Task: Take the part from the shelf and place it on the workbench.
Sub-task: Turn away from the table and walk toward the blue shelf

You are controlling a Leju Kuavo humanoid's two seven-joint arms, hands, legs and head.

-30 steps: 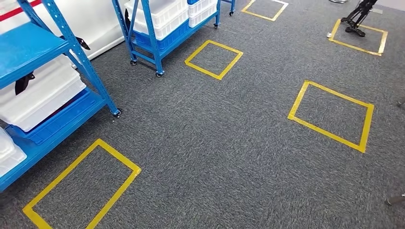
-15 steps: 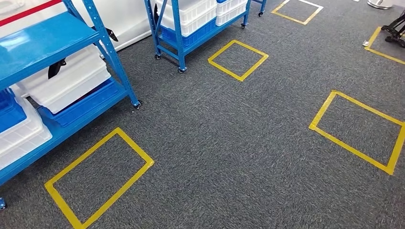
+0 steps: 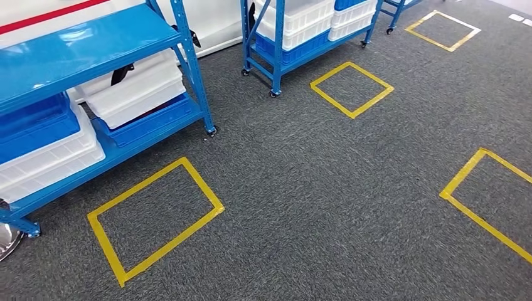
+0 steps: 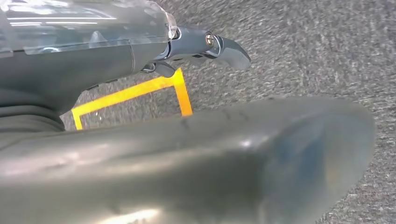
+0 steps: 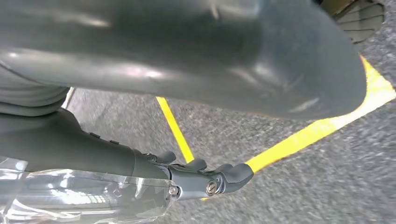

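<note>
Part: none can be made out yet among the white bins [image 3: 135, 88] on the blue shelf [image 3: 81, 47] at ten o'clock, probably stored for picking, and both robot hands [image 4: 205, 46] [image 5: 210, 179] hang empty, fingers loosely curled.

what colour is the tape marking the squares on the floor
Yellow tape on grey carpet, clearest in the head view.

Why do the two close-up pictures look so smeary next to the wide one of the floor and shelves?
Head view: sharp and evenly lit, with white glare on the blue shelf top. Left wrist view: the thick grey thumb sits too close to focus, and the carpet is streaked with blur. Right wrist view: the same soft thumb, while the yellow floor tape is smeared.
</note>
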